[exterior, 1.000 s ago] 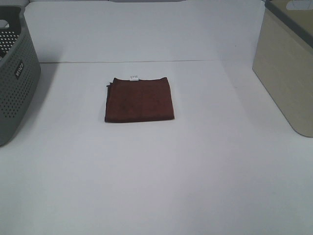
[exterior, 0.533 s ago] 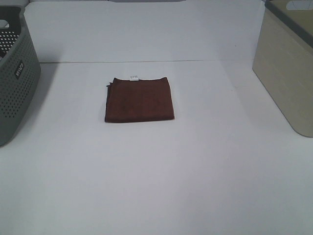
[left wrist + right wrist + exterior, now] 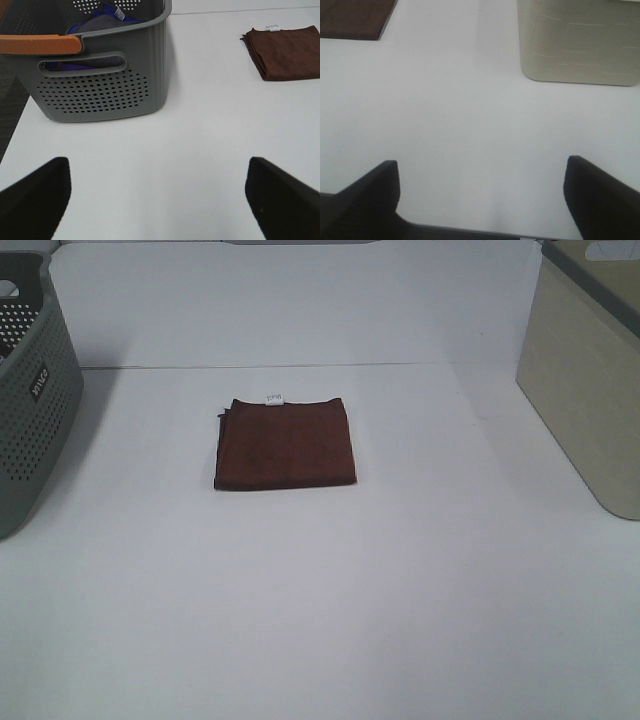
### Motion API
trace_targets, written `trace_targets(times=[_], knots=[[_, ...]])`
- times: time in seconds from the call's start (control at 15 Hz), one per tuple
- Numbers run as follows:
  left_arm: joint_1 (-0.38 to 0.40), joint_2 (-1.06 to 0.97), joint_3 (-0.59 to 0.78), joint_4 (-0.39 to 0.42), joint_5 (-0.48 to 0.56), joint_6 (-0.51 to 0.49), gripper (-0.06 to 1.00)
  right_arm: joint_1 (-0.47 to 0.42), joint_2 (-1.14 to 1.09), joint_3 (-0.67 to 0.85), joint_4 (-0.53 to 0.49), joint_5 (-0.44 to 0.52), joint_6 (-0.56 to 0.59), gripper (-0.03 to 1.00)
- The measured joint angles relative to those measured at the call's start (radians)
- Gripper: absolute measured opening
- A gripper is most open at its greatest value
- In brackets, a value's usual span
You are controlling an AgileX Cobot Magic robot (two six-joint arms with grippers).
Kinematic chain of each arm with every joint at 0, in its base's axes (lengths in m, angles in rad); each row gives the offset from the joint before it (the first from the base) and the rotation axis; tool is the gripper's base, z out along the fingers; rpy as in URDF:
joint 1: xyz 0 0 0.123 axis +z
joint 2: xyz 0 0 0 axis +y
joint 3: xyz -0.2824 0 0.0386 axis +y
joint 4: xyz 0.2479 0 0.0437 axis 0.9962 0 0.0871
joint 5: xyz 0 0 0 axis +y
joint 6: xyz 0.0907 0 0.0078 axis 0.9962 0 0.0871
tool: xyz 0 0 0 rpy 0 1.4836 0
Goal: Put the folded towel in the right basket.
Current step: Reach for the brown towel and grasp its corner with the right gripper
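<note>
The folded dark brown towel (image 3: 286, 443) lies flat on the white table, left of the middle, with a small white tag on its far edge. It also shows in the left wrist view (image 3: 285, 52) and as a corner in the right wrist view (image 3: 355, 17). The right basket (image 3: 590, 370) is beige and stands at the table's right edge; the right wrist view shows its wall (image 3: 577, 42). My left gripper (image 3: 157, 197) is open and empty over bare table near the grey basket. My right gripper (image 3: 480, 197) is open and empty near the table's front edge. Neither arm shows in the exterior high view.
A grey perforated basket (image 3: 30, 405) stands at the table's left edge; the left wrist view shows it (image 3: 100, 85) with an orange handle and blue and grey cloth inside. A white wall backs the table.
</note>
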Motion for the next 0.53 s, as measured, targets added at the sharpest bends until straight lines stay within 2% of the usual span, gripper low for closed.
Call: trace_targets(times=[0.13, 0.53], knots=[[0.000, 0.000, 0.000, 0.000, 0.000, 0.000, 0.88, 0.000, 0.053, -0.015, 0.000, -0.025, 0.000, 0.84], [0.000, 0.000, 0.000, 0.000, 0.000, 0.000, 0.88, 0.000, 0.448, -0.172, 0.027, -0.137, -0.001, 0.83]])
